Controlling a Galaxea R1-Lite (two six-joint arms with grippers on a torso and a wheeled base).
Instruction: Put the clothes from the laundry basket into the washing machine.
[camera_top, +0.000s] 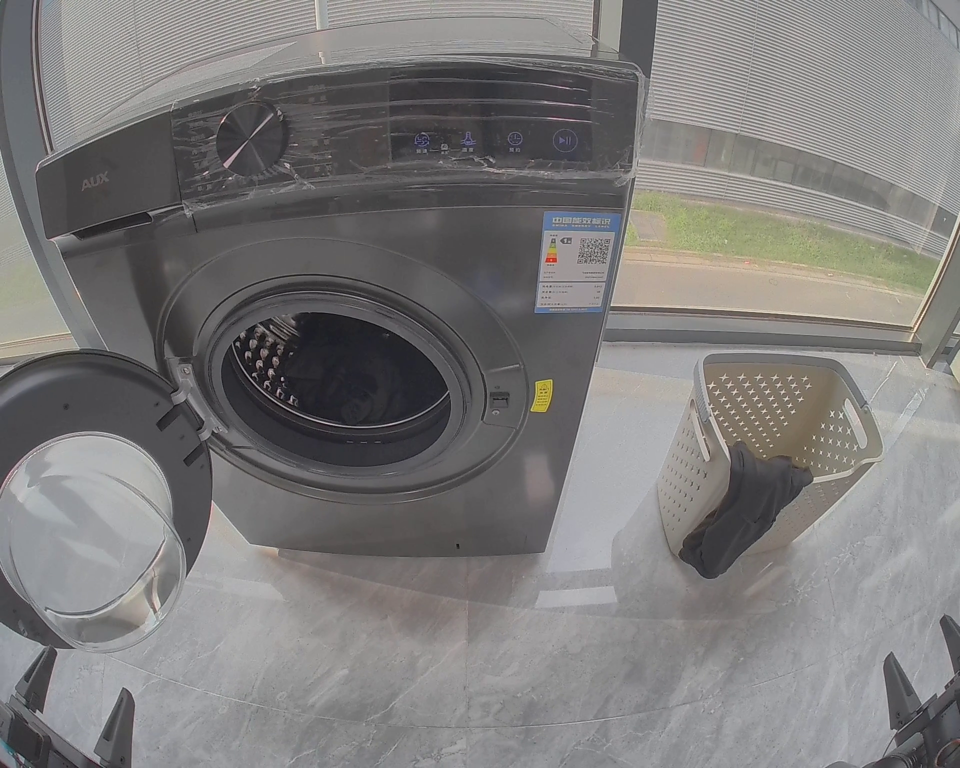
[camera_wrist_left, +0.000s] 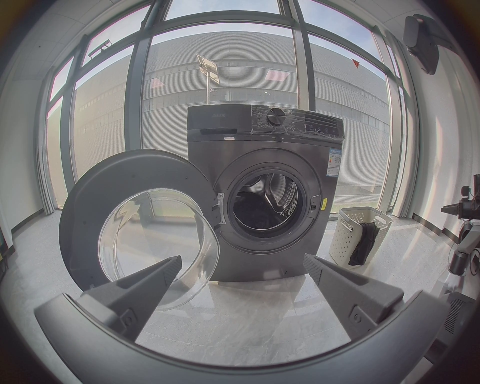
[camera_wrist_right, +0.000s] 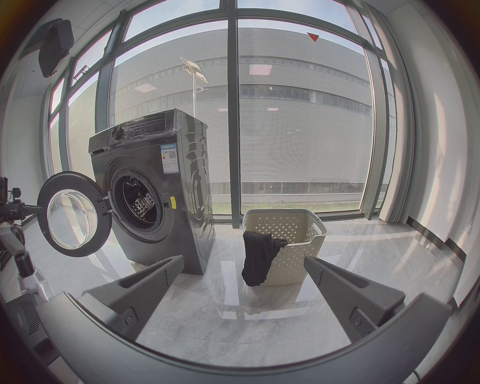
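Spread and empty, the right end effector (camera_top: 922, 665) hangs low at the near right of the head view. The left end effector (camera_top: 78, 700) sits at the near left, its two dark fingers parted too and holding nothing. Pale grey marble floor (camera_top: 500, 650) stretches ahead of both.

Next out is the black cloth garment (camera_top: 745, 505), at about 11 o'clock from the right end effector and about 2 o'clock from the left one, which is well apart from it. The garment is draped over the near rim of the cream perforated plastic laundry basket (camera_top: 680, 480). Its long axis runs from inside the basket, over the rim and down the outer wall, with the lower end near the floor. The right arm looks the nearer, so the pick probably falls to it, closing across the fold at the rim.

Beyond, at about 9 o'clock from the basket, stands the grey front-loading washing machine (camera_top: 400, 240). Its round glass-windowed door (camera_top: 90, 500) is swung open toward the left end effector, and the dark drum opening (camera_top: 340, 385) is unobstructed. Something dark seems to lie inside the drum, though I cannot tell what.
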